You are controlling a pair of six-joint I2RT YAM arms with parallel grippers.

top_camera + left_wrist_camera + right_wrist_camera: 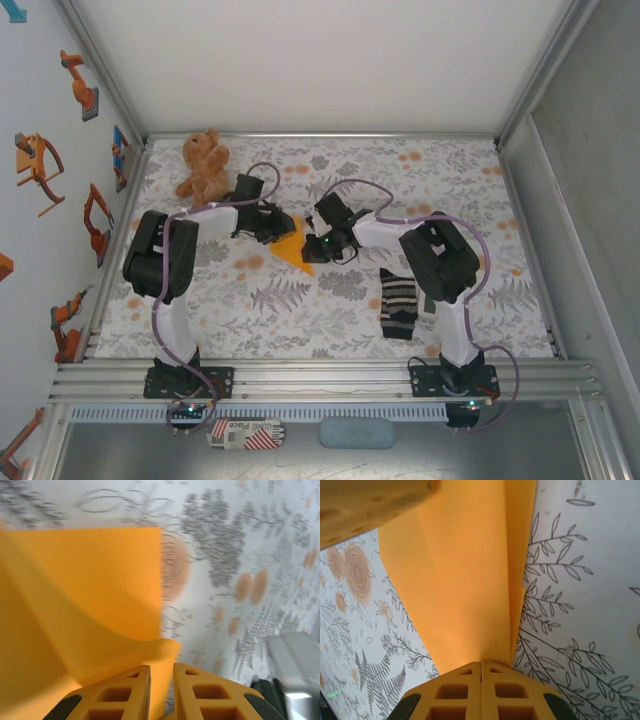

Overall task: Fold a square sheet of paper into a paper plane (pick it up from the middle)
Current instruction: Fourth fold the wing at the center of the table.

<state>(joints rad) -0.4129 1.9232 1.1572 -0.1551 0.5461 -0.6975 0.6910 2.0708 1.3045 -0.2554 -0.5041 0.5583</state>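
The square sheet of paper [294,250] is orange-yellow and folded into a layered wedge, lying mid-table between both grippers. In the right wrist view the paper [465,580] widens away from my right gripper [481,664], which is shut on its narrow end, several layers stacked along the right edge. My right gripper [320,243] sits at the paper's right side. My left gripper [268,224] is at the paper's upper left. In the left wrist view, a curled flap of the paper [100,605] runs down into the narrow gap of my left gripper [161,672], whose jaws stand slightly apart.
A brown teddy bear [205,165] sits at the back left. A striped black-and-white sock [398,305] lies near the right arm's base. The floral tablecloth [450,190] covers the table. A blurred finger of the left gripper [370,505] crosses the right wrist view's top left.
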